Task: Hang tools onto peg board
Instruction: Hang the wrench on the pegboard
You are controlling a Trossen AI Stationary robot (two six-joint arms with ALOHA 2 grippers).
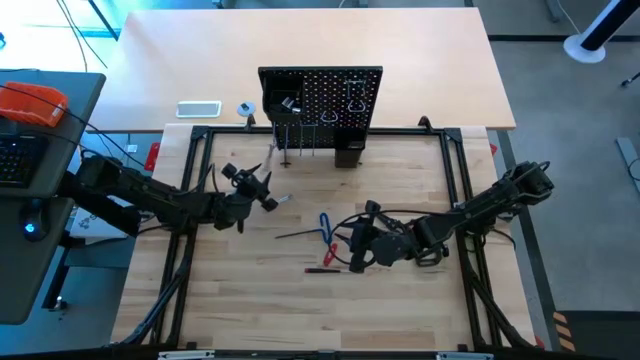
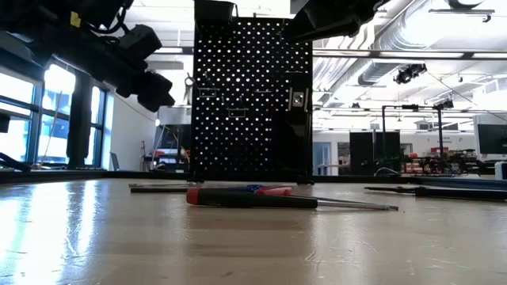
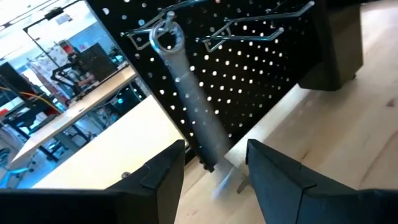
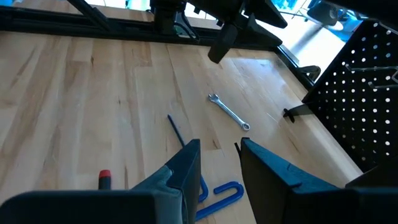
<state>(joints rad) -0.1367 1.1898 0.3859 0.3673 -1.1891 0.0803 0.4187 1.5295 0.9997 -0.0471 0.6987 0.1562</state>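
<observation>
I'm looking down at the wooden surface (image 1: 400, 310) from my remote seat; the peg board (image 1: 330, 95) is standing upright at the far edge, and I can't make out any brand, label or writing on it or on any tool lying around. The left tool (image 3: 214, 165) is hovering just in front of the board with its fingers (image 3: 155, 177) spread apart and gripping nothing; right between them, in the left wrist view, a silver wrench (image 3: 186, 87) is hanging by its ring end from a metal hook (image 3: 146, 31), its lower end pointing down toward the surface; more hooks (image 3: 261, 31) are sticking out beside it. The right tool (image 4: 217, 165) is held well above the middle of the surface, fingers parted with a narrow gap and nothing between them; under it the blue-handled T hex key (image 4: 217, 193) is lying flat, the red-handled screwdriver (image 2: 253, 198) is lying just beside it, and a second silver wrench (image 4: 229, 112) is lying on the boards farther out, toward the left arm.
</observation>
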